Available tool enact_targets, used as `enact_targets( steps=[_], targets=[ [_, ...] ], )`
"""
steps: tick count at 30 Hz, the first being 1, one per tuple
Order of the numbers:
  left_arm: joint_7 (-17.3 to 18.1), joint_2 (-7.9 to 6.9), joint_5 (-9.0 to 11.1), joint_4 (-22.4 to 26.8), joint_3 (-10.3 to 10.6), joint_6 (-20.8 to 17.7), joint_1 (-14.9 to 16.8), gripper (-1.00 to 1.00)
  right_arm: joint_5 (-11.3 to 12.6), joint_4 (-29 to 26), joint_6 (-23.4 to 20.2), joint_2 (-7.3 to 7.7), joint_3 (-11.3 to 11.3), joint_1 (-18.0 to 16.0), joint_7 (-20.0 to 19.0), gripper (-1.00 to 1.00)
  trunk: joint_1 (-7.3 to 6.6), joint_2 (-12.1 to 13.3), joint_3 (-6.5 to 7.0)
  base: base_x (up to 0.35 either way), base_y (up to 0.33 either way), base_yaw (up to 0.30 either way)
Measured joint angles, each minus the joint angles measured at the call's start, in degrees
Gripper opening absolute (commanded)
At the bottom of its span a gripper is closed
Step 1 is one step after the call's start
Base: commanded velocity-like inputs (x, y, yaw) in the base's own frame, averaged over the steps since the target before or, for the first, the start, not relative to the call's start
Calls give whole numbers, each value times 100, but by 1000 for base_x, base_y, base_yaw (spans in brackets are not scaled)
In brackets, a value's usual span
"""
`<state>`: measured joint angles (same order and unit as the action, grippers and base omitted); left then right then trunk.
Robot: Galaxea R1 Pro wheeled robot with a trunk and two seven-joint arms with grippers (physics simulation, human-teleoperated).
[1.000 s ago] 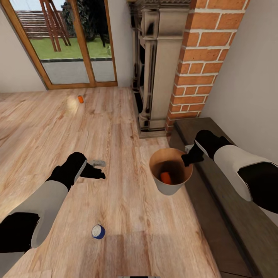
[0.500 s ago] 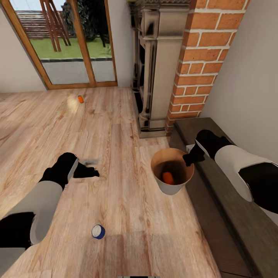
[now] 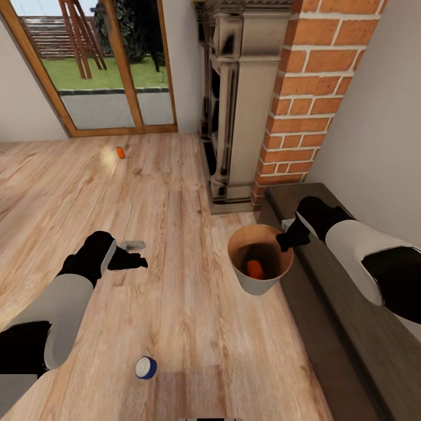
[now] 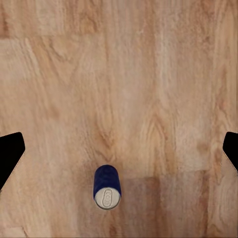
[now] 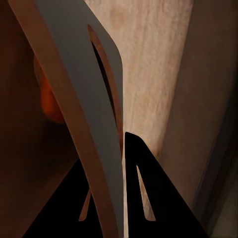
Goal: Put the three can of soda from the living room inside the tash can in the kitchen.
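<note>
We see 1 soda can [image 3: 254,269] lying inside the trash can [image 3: 259,285], orange against the brown inner wall. The bin hangs above the wood floor [image 3: 193,316], its rim pinched between the right gripper's [image 3: 285,241] fingers [image 5: 144,198]; in the right wrist view these sit clamped on the thin wall, one inside and one outside, with the orange can just beyond on the inner side.

A 2nd soda can [image 3: 145,368] stands upright on the floor, blue band and silvery top facing up. In the left wrist view it [image 4: 107,186] lies between the 2 spread fingers [image 4: 10,156], apart from both. The left gripper [image 3: 135,262] hovers open above the floor.

A 3rd can [image 3: 120,152] rests far ahead near the glass doors [image 3: 99,64]. Beside the bin runs a dark low surface [image 3: 351,327], below the brick fireplace [image 3: 304,93].
</note>
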<state>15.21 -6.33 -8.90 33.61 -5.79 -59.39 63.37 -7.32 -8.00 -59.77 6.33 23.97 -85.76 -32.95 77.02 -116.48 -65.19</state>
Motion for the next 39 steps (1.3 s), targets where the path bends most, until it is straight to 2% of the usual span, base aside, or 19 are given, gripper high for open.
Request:
enact_targets(
  steps=[9, 15, 17, 19, 24, 28, 34, 39],
  targets=[
    [-125, -7, -4, -3, -3, -3, 0, 100, -26, 0, 5, 6, 16, 0, 6, -100, 0, 0, 0, 150, 0, 0],
    [-419, -15, 0, -2, -8, 6, -22, 100, -33, -4, 6, -20, 23, 8, 5, -100, 0, 0, 0, 11, 0, 0],
    [-768, -12, -1, -3, -15, 2, -25, 100, -55, -12, 11, -43, 19, 10, 28, -100, 0, 0, 0, 1, 0, 0],
    [-825, -11, 18, -1, -17, 13, -62, 100, -34, -15, 5, -49, 0, 10, 31, -100, 0, 0, 0, 0, 0, 0],
    [-879, -3, 44, -1, -23, 165, -250, 100, -20, -17, 2, -58, -15, 10, 44, -100, 110, -199, -90, 0, 0, 0],
    [-892, 4, 50, -55, -26, 216, -299, 100, -59, -17, 11, -63, 1, 10, 53, -100, 198, -359, -161, 0, 0, 0],
    [-894, 23, 66, -283, -27, 285, -315, 100, -8, -19, -1, -65, -110, -2, 72, -100, 329, -600, -269, 0, 0, 0],
    [-895, 28, 71, -456, -29, 549, -422, 100, -50, -17, 10, -64, -105, -18, 90, -100, 439, -800, -359, 0, 0, 0]
  ],
)
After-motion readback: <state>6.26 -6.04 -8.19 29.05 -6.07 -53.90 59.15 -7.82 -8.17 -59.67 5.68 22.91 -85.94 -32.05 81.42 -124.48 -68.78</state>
